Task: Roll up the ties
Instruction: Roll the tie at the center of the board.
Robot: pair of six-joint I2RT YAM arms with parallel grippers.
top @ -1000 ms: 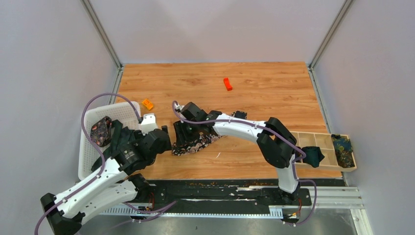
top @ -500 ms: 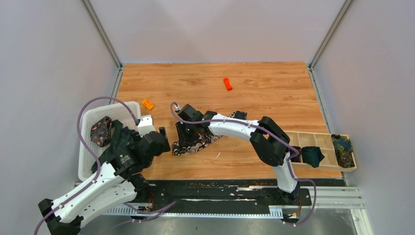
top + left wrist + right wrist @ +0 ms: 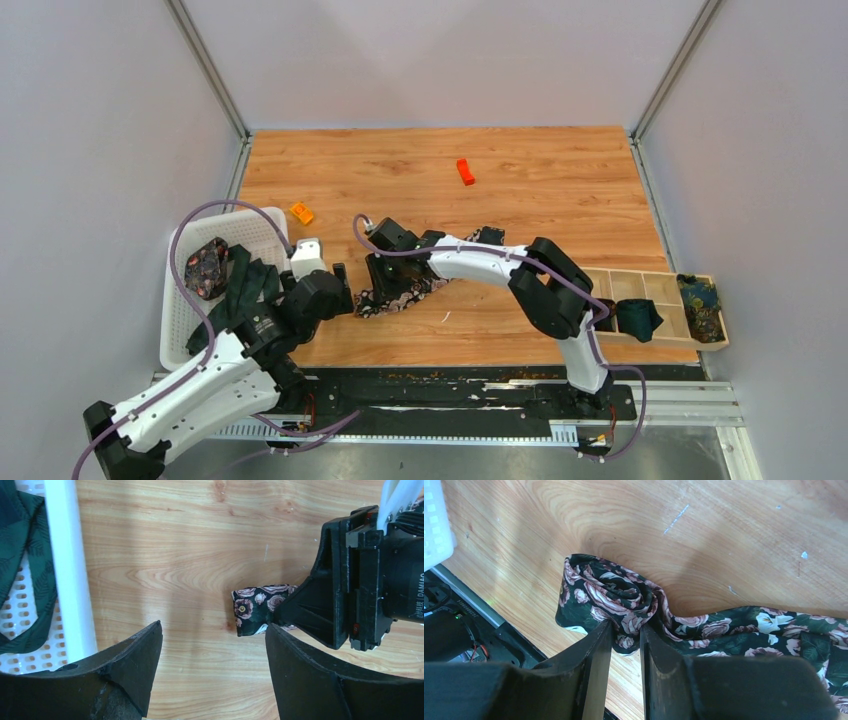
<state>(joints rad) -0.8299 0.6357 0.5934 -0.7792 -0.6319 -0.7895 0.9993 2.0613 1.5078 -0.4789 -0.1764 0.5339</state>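
Pinched narrower than a second ago: right gripper [image 3: 625, 630], its two fingers [image 3: 591, 672] clamped on the coiled end of the black floral tie [image 3: 614, 592]. Tie lying on the wooden table [image 3: 540, 170] just to the right of the white basket [image 3: 178, 330] in the overhead view, coil nearest the basket, unrolled length trailing away from it.

Hovering between the basket's rim and the coil, just short of the fabric: left gripper [image 3: 212, 630], jaws spread wide with only bare wood between them.

Resting inside the basket: a loose dark teal tie [image 3: 245, 285] draped along its right side, and a small rolled patterned tie [image 3: 205, 268] toward its far left part.

Just beyond the basket's far right corner, a small orange block [image 3: 301, 212]. Farther off in the same direction, well apart from the basket, a red block [image 3: 465, 171].

Well to the right of the basket, at the table's opposite edge, a wooden divided tray [image 3: 655, 285] holding a rolled teal tie [image 3: 637, 318] and a blue-yellow patterned tie [image 3: 700, 305] in separate compartments.
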